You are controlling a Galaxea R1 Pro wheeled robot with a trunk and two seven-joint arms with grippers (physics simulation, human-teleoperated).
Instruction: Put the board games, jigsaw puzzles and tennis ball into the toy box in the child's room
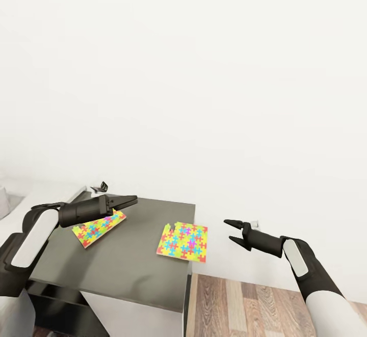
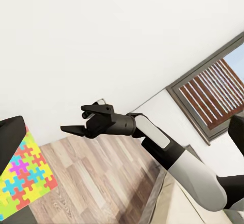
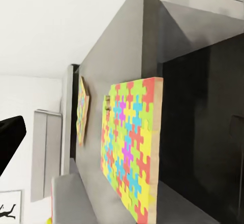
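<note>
Clearing the dark table (image 1: 117,271) of jigsaws looks like your step: one jigsaw (image 1: 184,242) overhangs its right edge, another (image 1: 99,227) lies under your left gripper (image 1: 128,201), apparently open. Your right gripper (image 1: 230,230) hangs released beside the table; approach the overhang. The left wrist view adds a window (image 2: 216,92).

2 jigsaw puzzles (image 1: 99,226) (image 1: 184,242) side by side on table (image 1: 137,271).

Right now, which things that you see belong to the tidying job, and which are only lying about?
For the job:
- jigsaw puzzle under the left hand
- second jigsaw puzzle, at the table edge
- right hand, open, off the table

Just lying about:
- window blind
</note>
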